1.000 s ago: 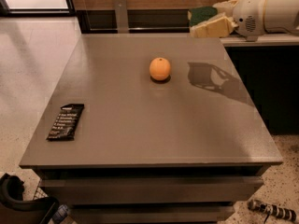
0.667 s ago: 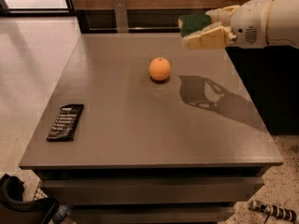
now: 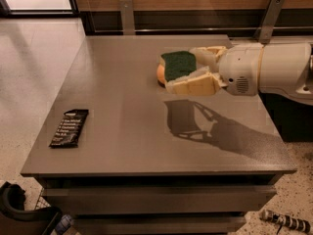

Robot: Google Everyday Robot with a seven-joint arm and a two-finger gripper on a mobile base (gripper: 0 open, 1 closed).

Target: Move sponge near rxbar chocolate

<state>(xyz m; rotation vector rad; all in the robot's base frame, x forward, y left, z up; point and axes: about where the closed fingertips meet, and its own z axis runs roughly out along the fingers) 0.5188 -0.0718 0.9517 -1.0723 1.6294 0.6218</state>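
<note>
Carried leftward since the earlier frame, the sponge (image 3: pixel 177 63) now hangs above the table (image 3: pixel 127 97), directly in front of the orange (image 3: pixel 159 74) and hiding most of it. The gripper (image 3: pixel 182 69) reaches in from the orange's right, its fingers clamped on the sponge. The rxbar chocolate (image 3: pixel 69 127) lies flat well left of the orange, toward the table's front edge.

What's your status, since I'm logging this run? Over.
Gripper shut on sponge, aloft over table, right of centre. Rxbar chocolate far left by the front edge, well apart. Orange partly hidden behind sponge, not between them.
</note>
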